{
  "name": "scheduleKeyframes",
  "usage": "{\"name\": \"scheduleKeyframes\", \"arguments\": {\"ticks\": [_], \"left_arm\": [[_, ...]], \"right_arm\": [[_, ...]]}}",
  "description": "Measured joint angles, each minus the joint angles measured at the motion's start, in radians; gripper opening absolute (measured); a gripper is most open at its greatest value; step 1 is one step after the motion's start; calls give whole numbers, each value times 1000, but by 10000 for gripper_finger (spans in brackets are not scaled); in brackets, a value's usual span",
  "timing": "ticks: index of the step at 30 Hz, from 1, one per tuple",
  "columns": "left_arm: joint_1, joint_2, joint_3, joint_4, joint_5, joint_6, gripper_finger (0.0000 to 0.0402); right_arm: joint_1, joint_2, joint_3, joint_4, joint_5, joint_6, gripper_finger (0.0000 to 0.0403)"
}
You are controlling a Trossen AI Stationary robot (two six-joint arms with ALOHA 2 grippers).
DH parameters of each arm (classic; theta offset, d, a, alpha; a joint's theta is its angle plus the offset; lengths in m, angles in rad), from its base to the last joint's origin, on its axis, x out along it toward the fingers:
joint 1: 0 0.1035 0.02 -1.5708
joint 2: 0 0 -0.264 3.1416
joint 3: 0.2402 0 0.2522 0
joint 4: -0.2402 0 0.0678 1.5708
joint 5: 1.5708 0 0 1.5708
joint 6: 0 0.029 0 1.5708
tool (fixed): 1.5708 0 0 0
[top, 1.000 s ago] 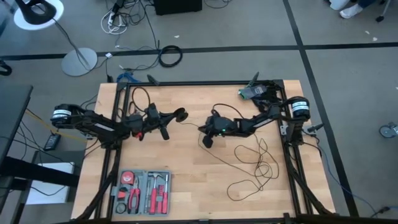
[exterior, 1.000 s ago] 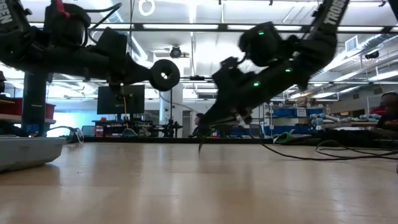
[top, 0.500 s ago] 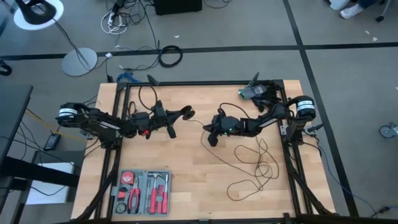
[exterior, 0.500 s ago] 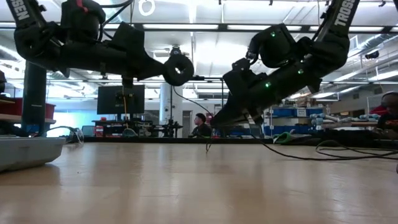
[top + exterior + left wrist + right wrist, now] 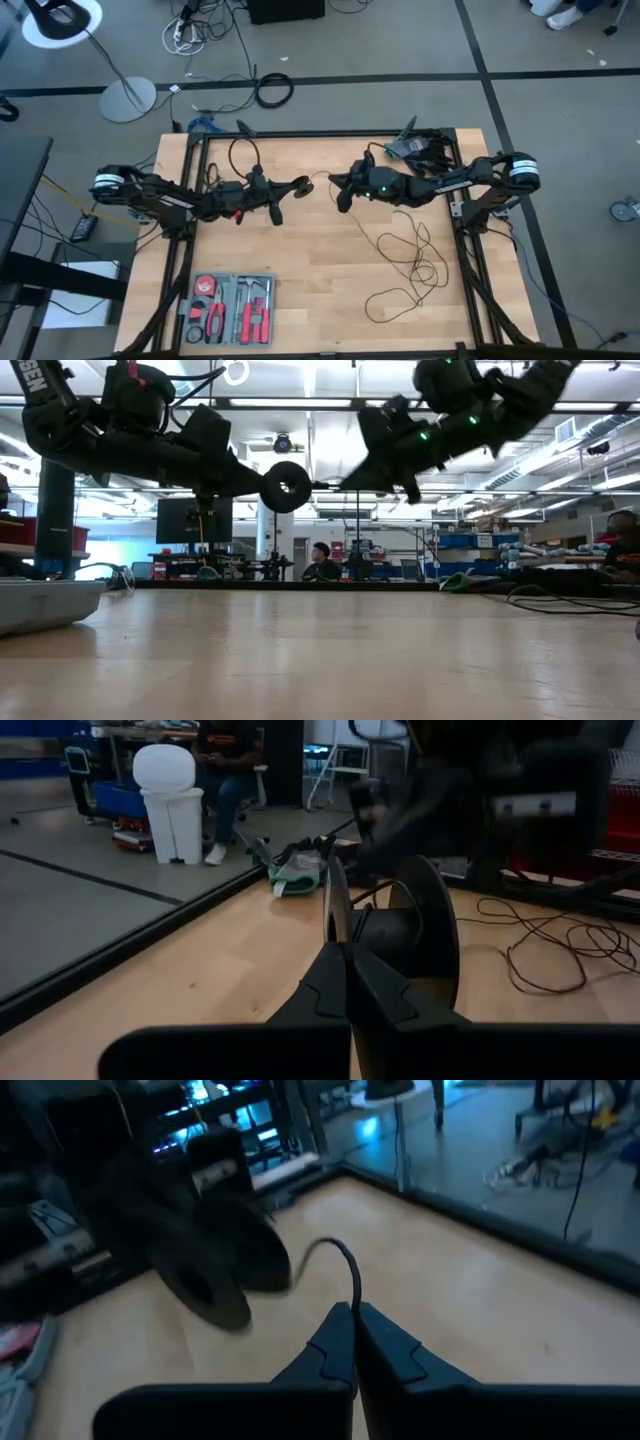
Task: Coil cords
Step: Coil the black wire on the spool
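Observation:
The thin black wire lies in loose loops [image 5: 410, 262] on the table's right half, and one end rises to a round black spool-like puck [image 5: 299, 184]. My left gripper [image 5: 283, 190] is shut on the puck, held above the table's middle. The puck also shows in the low view [image 5: 287, 487]. My right gripper [image 5: 336, 186] is just right of the puck, at about the same height [image 5: 352, 482], and is shut on the wire [image 5: 350, 1285] close to the puck. My left gripper pinches one thin round flange of the puck [image 5: 333, 910] at its rim between its two fingers. The fingers come level from the table's left. The puck is lifted clear of the table and stands on edge. My right gripper pinches the wire [image 5: 352, 1302] between its two fingertips, a short way from the puck. The fingers come roughly level from the table's right and lie across the wire. The wire arcs from the fingers toward the puck [image 5: 215, 1270], clear of the table there.
A tool tray [image 5: 230, 308] lies at the near left of the table. A green object with cables [image 5: 408, 148] sits at the far right corner. The black frame rails [image 5: 320, 134] run along the table's edges.
My right gripper has risen from near the tabletop to the puck's height and gone toward the far edge, lifting the wire's end with it. My left gripper has gone a little toward the table's right with the puck.

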Motion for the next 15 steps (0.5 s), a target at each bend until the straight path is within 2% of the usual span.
{"name": "scheduleKeyframes", "arguments": {"ticks": [6,10,15], "left_arm": [[0,0,5,-47,-39,8,0],[0,0,5,-64,-118,-11,0],[0,0,5,-76,-130,-15,0]], "right_arm": [[10,91,245,-217,-69,-106,1],[30,159,360,-231,-127,-167,0],[48,253,442,-235,-194,-175,0]]}}
